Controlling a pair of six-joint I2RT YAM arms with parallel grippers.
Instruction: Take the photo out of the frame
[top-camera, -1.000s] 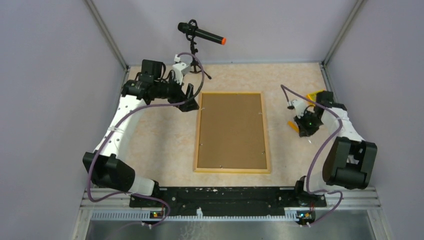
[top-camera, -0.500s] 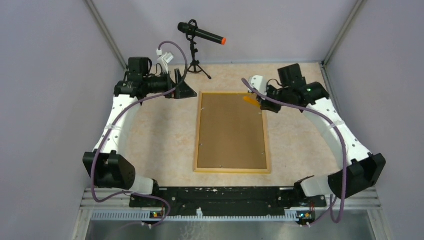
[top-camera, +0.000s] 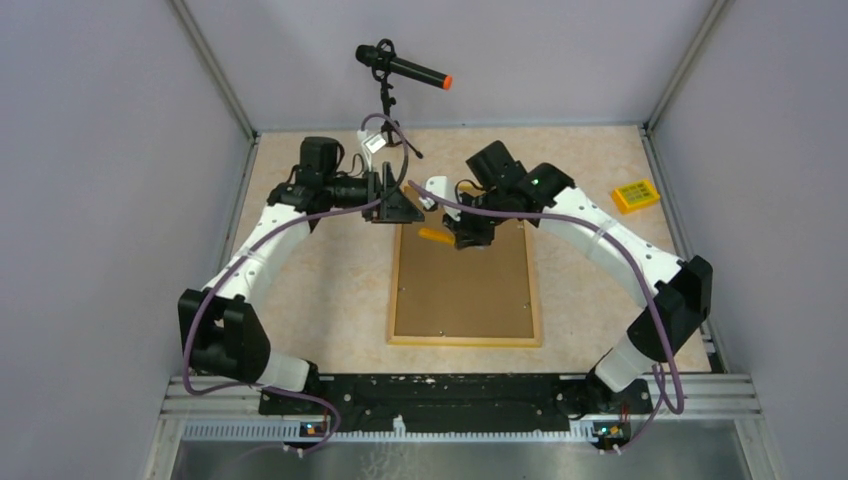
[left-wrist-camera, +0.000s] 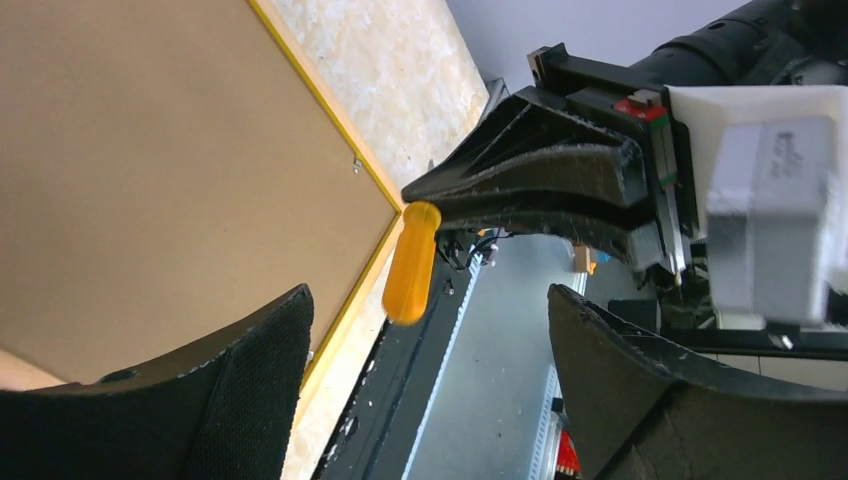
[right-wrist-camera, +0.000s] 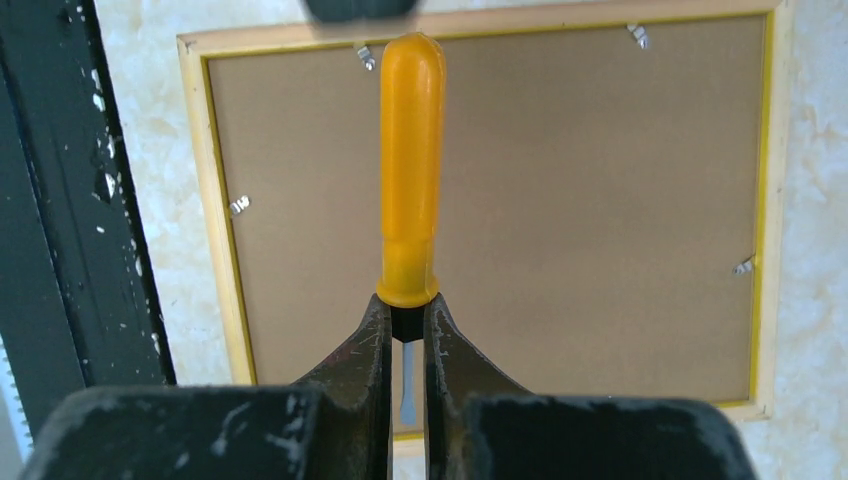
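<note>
Right hand (right-wrist-camera: 405, 322) moved above frame (top-camera: 462, 290), gripping screwdriver (right-wrist-camera: 410, 170); left hand (top-camera: 400, 208) spread wide near corner.

The frame (top-camera: 463, 265) shows a plain brown back edged in pale wood. The screwdriver (right-wrist-camera: 410, 170) has an orange handle, the table (top-camera: 330, 290) is mottled beige, and the block (top-camera: 635, 195) is yellow.

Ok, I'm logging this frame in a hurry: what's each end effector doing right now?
Left end effector: open, holding nothing.
Right end effector: closed on the orange-handled screwdriver.
</note>
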